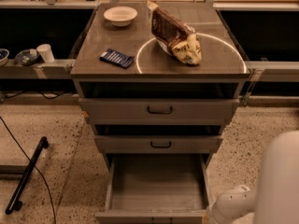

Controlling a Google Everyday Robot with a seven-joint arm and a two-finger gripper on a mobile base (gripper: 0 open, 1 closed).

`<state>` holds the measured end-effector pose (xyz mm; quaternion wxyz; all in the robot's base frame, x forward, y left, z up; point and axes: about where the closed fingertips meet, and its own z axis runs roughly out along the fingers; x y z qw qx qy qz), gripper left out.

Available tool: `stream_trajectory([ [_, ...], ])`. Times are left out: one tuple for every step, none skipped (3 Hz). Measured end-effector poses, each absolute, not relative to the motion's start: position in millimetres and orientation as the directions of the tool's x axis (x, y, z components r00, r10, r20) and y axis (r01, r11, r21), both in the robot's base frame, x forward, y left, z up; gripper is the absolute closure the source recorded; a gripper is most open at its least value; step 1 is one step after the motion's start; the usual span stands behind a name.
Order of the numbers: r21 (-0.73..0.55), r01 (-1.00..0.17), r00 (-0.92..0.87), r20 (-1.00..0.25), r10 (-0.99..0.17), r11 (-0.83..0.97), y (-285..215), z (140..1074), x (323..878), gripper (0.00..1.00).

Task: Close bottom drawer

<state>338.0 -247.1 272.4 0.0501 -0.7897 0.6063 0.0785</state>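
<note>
Bottom drawer (pixel 156 186) standing open at six o'clock, gripper (pixel 208 216) by its front corner at five o'clock, grasp state impossible to tell, snack bag (pixel 176 35) at twelve.

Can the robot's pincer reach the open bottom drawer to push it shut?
Probably yes: the pincer sits right by the front right corner of the bottom drawer, with nothing between them.

Matt metal, smooth plastic, glossy wrapper
The bottom drawer (pixel 156 185) is matt grey metal; the gripper (pixel 209 216), at its front right corner, ends a smooth white plastic arm (pixel 280 181); the snack bag (pixel 176 36) looks glossy.
</note>
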Motion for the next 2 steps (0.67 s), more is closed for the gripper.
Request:
stream_trajectory([
  [-0.050,-0.968,0.251,-0.167,-0.953,-0.246,-245.9,234.9,376.0,1.00],
  [-0.050,-0.968,0.251,-0.167,-0.953,-0.246,-245.9,234.9,376.0,1.00],
])
